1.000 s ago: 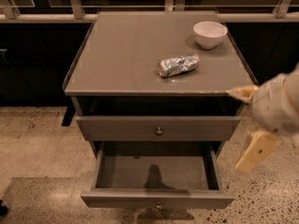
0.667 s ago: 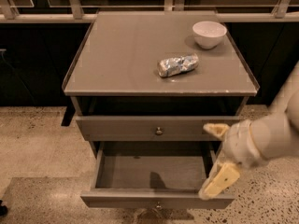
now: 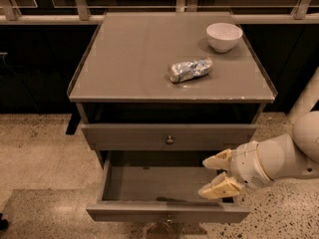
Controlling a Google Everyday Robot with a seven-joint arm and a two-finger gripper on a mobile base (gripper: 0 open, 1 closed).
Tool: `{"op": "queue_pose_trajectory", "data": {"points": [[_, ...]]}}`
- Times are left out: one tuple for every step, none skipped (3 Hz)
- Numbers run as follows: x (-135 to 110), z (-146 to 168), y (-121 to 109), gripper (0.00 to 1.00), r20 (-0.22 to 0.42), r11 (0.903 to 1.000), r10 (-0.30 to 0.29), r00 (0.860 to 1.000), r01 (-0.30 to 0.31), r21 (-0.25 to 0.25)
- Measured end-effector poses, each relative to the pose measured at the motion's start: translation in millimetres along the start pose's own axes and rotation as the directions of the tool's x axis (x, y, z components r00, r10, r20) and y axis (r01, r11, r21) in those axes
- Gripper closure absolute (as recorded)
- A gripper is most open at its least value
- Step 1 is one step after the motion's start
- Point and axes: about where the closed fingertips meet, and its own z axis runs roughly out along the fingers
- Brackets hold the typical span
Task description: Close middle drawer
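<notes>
The middle drawer [image 3: 167, 212] is pulled far out of the grey cabinet. Its plain grey box is empty, and its front panel is near the bottom edge of the view. Only a hint of its knob shows at the panel's lower edge. My gripper [image 3: 217, 174] is open and hovers over the right side of the drawer's box, just behind the front panel. Its cream fingers [image 3: 219, 188] point left and hold nothing.
The drawer above [image 3: 170, 139], with a round knob, sticks out slightly. The cabinet top [image 3: 124, 59] bears a white bowl [image 3: 224, 35] and a crumpled silver-blue bag [image 3: 190, 69]. Speckled floor lies on both sides. My white arm [image 3: 294, 156] comes in from the right.
My gripper has moved down and to the left, from beside the cabinet's right edge to over the right side of the open drawer. The drawer has not moved.
</notes>
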Motion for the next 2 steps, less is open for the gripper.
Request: {"op": "queue_pose_trajectory", "data": {"points": [[0.0,0.0,0.0,0.65,0.000,1.0000,0.000,1.000,0.000,0.000],[0.0,0.0,0.0,0.89,0.000,1.0000,0.000,1.000,0.000,0.000]]}}
